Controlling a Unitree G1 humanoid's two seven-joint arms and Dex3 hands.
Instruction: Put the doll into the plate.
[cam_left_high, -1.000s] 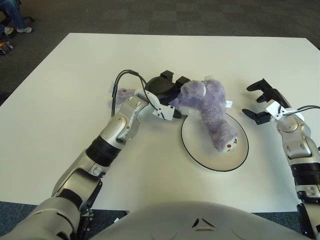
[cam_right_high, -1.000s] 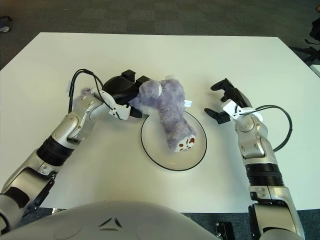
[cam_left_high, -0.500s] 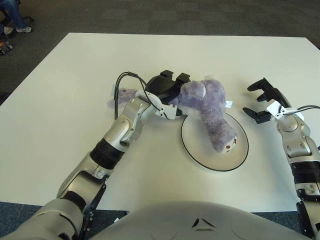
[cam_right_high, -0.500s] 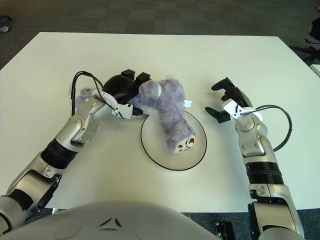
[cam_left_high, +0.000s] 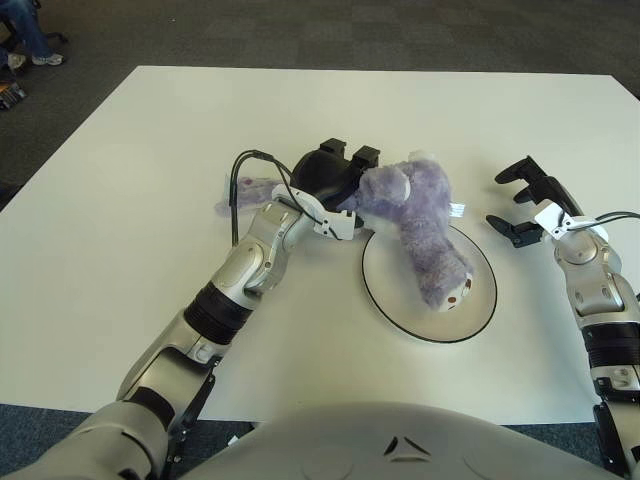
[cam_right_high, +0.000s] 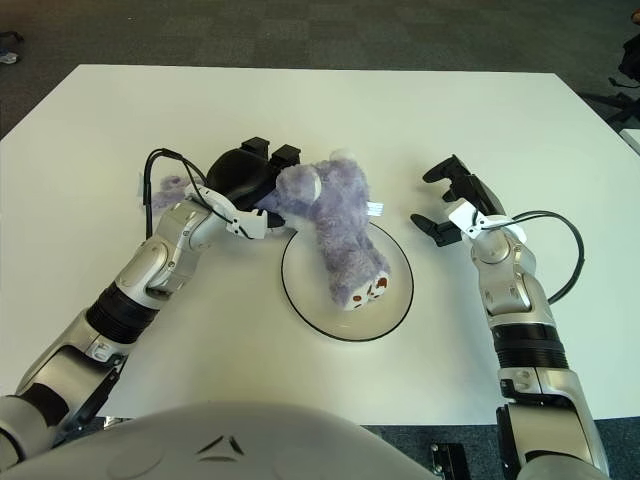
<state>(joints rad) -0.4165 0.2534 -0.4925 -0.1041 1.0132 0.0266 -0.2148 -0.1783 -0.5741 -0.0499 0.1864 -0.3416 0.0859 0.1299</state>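
Observation:
A purple plush doll (cam_left_high: 420, 225) lies slanted across the white, dark-rimmed plate (cam_left_high: 392, 292). Its feet are inside the plate and its head hangs over the plate's far left rim. My left hand (cam_left_high: 330, 175) is at the doll's head, its black fingers curled around it. A thin purple limb of the doll (cam_left_high: 245, 190) trails out on the table to the left of that hand. My right hand (cam_right_high: 445, 195) shows just right of the plate, fingers spread, holding nothing.
The white table (cam_left_high: 140, 150) ends in dark carpet beyond its far edge (cam_left_high: 350, 30). A black cable (cam_left_high: 240, 170) loops over my left wrist. Another cable (cam_right_high: 570, 250) curves off my right forearm.
My left arm has pushed a little forward and to the right with the doll's head. The doll's feet slid slightly across the plate. The right hand has hardly moved.

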